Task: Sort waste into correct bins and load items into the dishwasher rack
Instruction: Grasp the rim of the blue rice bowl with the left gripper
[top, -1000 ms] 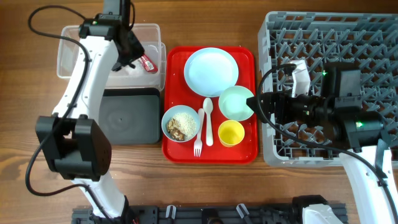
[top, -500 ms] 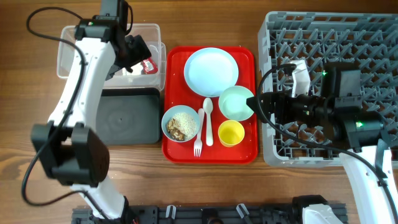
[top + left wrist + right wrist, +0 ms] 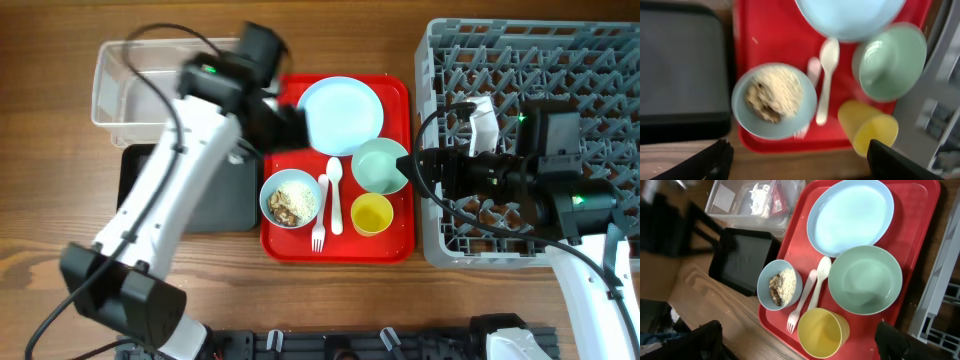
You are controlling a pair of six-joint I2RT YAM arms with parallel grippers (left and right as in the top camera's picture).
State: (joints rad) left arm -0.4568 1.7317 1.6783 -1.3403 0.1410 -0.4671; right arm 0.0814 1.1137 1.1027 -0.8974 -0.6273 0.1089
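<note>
My left gripper (image 3: 285, 125) (image 3: 800, 157) is open and empty above the red tray's left side, near the light blue bowl (image 3: 290, 198) (image 3: 774, 100) holding food scraps (image 3: 780, 286). The pale blue plate (image 3: 340, 113), mint bowl (image 3: 380, 165), yellow cup (image 3: 371, 214), spoon (image 3: 335, 185) and fork (image 3: 319, 225) lie on the red tray. My right gripper (image 3: 412, 170) (image 3: 800, 342) is open and empty at the dishwasher rack's (image 3: 520, 60) left edge, beside the mint bowl. In the right wrist view the wrapper (image 3: 776, 195) and tissue (image 3: 758, 191) lie in the clear tub (image 3: 130, 85).
The black tray (image 3: 225, 195) lies left of the red tray (image 3: 400, 238), partly under my left arm. The rack fills the right side, with my right arm across it. Bare wood shows along the table's front edge.
My left arm has swung right from the clear tub to over the red tray, leaving the wrapper in the tub. The right arm has not moved.
</note>
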